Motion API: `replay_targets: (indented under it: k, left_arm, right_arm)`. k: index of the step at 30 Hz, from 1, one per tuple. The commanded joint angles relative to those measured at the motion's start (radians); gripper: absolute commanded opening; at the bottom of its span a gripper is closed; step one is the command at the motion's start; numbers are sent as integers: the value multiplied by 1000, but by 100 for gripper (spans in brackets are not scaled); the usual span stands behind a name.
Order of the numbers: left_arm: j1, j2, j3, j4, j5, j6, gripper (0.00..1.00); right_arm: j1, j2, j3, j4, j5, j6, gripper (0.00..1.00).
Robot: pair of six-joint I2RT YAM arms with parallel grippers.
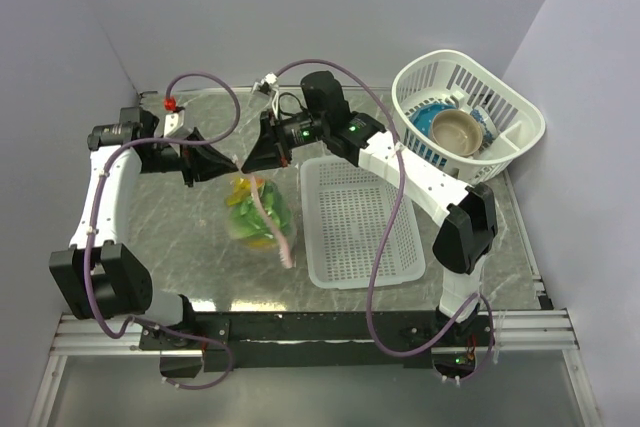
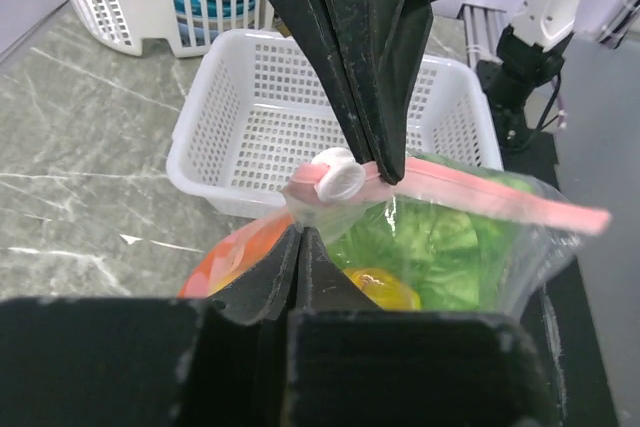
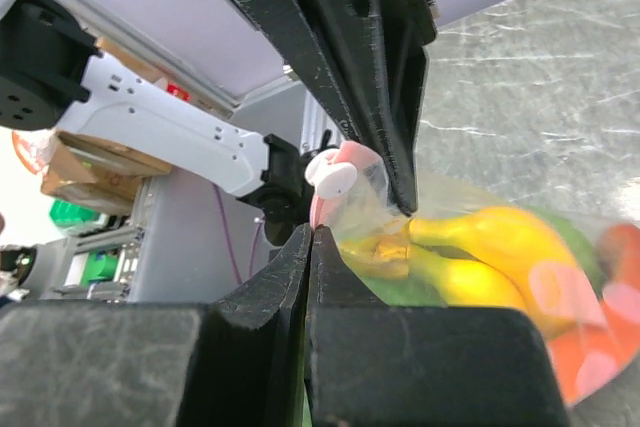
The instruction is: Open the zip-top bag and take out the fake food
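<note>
The zip-top bag (image 1: 262, 215) hangs just above the table's left-middle, its pink zip strip (image 2: 500, 203) running away from a white slider (image 2: 336, 175). Inside it I see fake food: green lettuce (image 2: 445, 242), a yellow banana (image 3: 500, 239) and an orange slice (image 3: 590, 352). My left gripper (image 1: 236, 164) and right gripper (image 1: 247, 163) meet tip to tip at the bag's far corner. The left gripper (image 2: 300, 231) is shut on the clear film just below the slider. The right gripper (image 3: 313, 231) is shut on the zip edge beside the slider (image 3: 330, 175).
A white perforated tray (image 1: 360, 257) lies right of the bag, close to it. At the back right stands a white basket (image 1: 520, 112) holding a blue bowl and a tan bowl (image 1: 458, 130). The right arm reaches across above the tray.
</note>
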Motion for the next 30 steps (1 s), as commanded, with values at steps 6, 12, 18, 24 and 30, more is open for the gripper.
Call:
replay_targets:
  k: [6, 12, 18, 24, 30]
  left_arm:
    - [-1, -15, 24, -52, 155, 117, 1]
    - [-1, 4, 23, -55, 145, 99, 1]
    - [-1, -2, 7, -54, 145, 110, 1]
    - [-1, -5, 3, -54, 128, 96, 3]
    - [-2, -10, -19, -54, 125, 96, 4]
  right_arm:
    - [16, -83, -42, 92, 123, -22, 45]
    - [28, -111, -73, 130, 255, -22, 54]
    - [33, -80, -25, 136, 261, -11, 53]
    - [35, -51, -14, 179, 235, 29, 45]
    - [36, -34, 2, 198, 223, 54, 35]
